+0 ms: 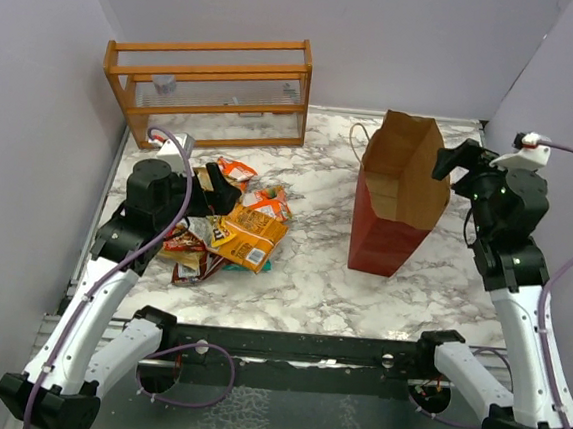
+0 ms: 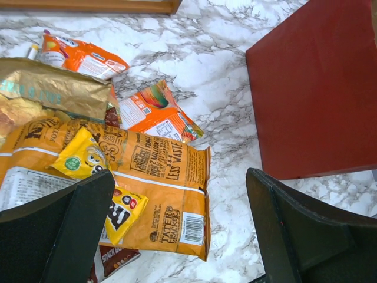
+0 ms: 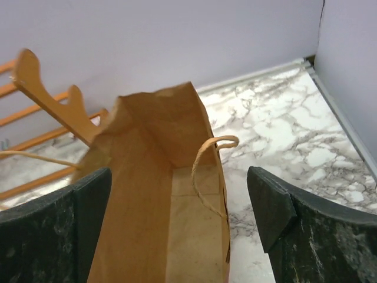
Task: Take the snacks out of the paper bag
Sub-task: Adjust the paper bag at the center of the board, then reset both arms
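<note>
Right wrist view: paper bag (image 3: 147, 177) is seen pretty much emptied, snacks (image 1: 244, 236) are piled outside, left gripper (image 2: 179, 197) and right gripper (image 3: 179, 191) held open.

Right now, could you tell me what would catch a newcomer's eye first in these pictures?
The tall dark red paper bag stands upright right of centre, its mouth open. A bright heap of snacks lies to its left, and an orange wooden rack sits at the back.

1 paper bag (image 1: 393, 199), 1 wooden rack (image 1: 217, 96) — at least 7 snacks (image 2: 153, 177), piled together.
</note>
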### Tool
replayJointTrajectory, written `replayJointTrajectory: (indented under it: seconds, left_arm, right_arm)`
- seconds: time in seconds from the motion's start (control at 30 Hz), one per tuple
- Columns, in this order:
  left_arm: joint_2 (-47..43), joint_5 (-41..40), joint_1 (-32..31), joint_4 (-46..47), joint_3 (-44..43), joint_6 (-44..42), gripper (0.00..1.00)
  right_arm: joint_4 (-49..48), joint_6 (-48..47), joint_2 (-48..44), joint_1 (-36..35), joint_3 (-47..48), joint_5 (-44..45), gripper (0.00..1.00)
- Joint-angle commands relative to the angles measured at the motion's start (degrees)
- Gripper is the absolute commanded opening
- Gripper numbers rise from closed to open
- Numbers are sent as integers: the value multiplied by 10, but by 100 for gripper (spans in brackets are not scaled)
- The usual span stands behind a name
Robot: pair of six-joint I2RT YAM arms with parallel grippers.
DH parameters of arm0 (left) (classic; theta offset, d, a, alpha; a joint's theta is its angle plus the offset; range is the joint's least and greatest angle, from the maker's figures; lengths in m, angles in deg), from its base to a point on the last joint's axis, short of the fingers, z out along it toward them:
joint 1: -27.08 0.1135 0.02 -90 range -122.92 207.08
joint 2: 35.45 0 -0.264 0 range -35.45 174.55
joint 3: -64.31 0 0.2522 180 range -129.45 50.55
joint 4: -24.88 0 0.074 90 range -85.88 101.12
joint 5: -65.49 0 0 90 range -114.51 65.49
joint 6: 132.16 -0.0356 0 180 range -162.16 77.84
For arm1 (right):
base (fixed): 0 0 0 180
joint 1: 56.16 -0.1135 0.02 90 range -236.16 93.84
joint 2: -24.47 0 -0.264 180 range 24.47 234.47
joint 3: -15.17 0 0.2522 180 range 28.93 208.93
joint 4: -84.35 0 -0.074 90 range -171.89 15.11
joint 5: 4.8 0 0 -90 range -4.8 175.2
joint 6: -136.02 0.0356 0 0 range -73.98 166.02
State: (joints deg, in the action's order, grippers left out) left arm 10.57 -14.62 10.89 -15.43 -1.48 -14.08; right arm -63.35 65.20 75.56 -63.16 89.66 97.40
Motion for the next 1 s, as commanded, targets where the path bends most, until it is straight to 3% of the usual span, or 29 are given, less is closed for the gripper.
replayJointTrajectory:
  seconds: [0.0, 0.2, 0.33, 0.6, 0.97]
  left_arm:
    - [-7, -49, 3, -38, -55, -37, 97]
    - [2, -90, 3, -49, -178, -67, 98]
    - [4, -117, 3, -67, -280, -91, 98]
    - [-9, -219, -7, -84, -350, -138, 98]
    - [-4, -192, -8, -56, -353, -144, 99]
  right_arm:
    - [54, -28, -50, 3, 45, -38, 99]
    - [70, -50, -85, 1, 123, -198, 99]
    - [109, -53, -78, -19, 219, -236, 99]
    - [174, -98, -106, -73, 327, -176, 99]
    - [215, -141, -123, -116, 343, -56, 99]
